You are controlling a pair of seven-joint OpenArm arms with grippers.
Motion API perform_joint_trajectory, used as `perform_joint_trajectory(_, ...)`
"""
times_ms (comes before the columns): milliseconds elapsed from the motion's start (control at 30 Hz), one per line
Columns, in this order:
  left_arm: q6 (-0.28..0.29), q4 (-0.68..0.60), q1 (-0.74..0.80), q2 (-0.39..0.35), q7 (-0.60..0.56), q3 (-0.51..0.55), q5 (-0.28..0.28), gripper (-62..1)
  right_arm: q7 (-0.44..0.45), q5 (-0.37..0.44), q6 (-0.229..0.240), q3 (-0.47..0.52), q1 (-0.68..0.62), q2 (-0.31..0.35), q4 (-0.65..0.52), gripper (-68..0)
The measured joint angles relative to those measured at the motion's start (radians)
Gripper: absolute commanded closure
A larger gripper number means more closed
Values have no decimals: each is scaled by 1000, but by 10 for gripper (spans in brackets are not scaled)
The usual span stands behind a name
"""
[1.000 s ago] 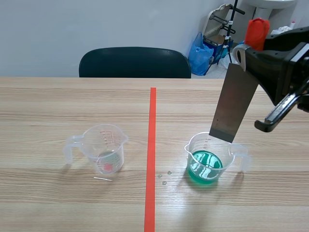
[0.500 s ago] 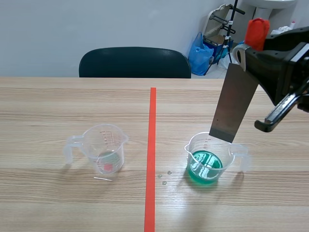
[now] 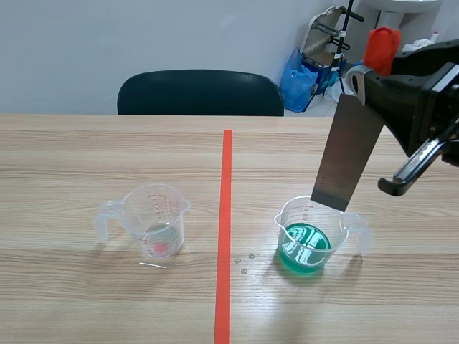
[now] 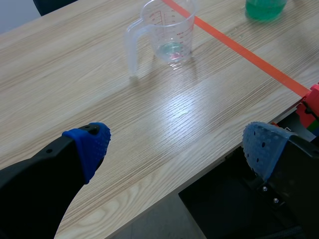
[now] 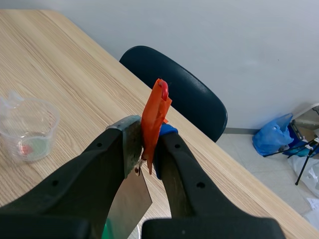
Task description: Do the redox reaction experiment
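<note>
The grey metal plate (image 3: 348, 154) hangs tilted, its lower edge just above the far rim of the beaker of green liquid (image 3: 310, 235) on the bench's (image 3: 86, 158) right half. The right gripper (image 5: 148, 144) is clenched on its top, an orange-red tab (image 5: 155, 112) pinched alongside. A second, nearly empty beaker (image 3: 154, 218) stands left of the tape line (image 3: 226, 215) — the left gripper (image 4: 177, 147) hovers released over the bench's near edge.

A plain office-type room with a makeshift lab set-up. A bare pale wall (image 3: 107, 43) stands behind a long wood-grain table (image 3: 86, 150), and a dark padded chair (image 3: 201, 93) is pushed up to the table's far edge. Beyond the far right corner of the table, a blue plastic bag (image 3: 297, 82) and a folded metal frame (image 3: 326, 29) sit against the wall. On the table, either side of an orange-red tape line (image 3: 226, 215), stand a measuring cup of green liquid (image 3: 305, 244) and a near-empty measuring cup (image 3: 154, 218), both clear plastic.
</note>
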State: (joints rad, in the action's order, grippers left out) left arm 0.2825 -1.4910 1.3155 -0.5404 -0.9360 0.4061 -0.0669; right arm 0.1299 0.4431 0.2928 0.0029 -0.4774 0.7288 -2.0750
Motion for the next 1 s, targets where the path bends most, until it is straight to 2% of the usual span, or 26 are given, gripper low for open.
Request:
perform_joint_trajectory(67, 2, 0, 0, -24, 0, -1, -43, -561, 0, 0, 0, 0, 0, 0, 0, -19)
perform_joint_trajectory(100, 2, 0, 0, -45, 0, -1, -71, -532, 0, 0, 0, 0, 0, 0, 0, -19)
perform_joint_trajectory(200, 43, 0, -2, -126, 4, -1, -132, -403, 0, 0, 0, 0, 0, 0, 0, -20)
perform_joint_trajectory(367, 154, 3, -125, -249, 59, -8, -133, -119, 2, 0, 0, 0, 0, 0, 0, -20)
perform_joint_trajectory(433, 193, 4, -206, -304, 84, -30, -162, -46, 3, 0, 0, 0, 0, 0, 0, -19)
perform_joint_trajectory(533, 215, 3, -351, -373, 174, -119, -293, -25, 3, 0, 0, 0, 0, 0, 0, -19)
perform_joint_trajectory(633, 221, 4, -529, -432, 311, -261, -355, -25, 7, 0, 0, 0, 0, 0, 0, -20)
perform_joint_trajectory(733, 227, 4, -721, -454, 409, -425, -423, -21, 7, 0, 0, 0, 0, 0, 0, -20)
perform_joint_trajectory(867, 224, 4, -986, -442, 533, -653, -471, -21, 10, 0, 0, 0, 0, 0, 0, -19)
perform_joint_trajectory(1000, 196, 4, -1234, -368, 692, -864, -484, -21, 14, 0, 0, 0, 0, 0, 0, -20)
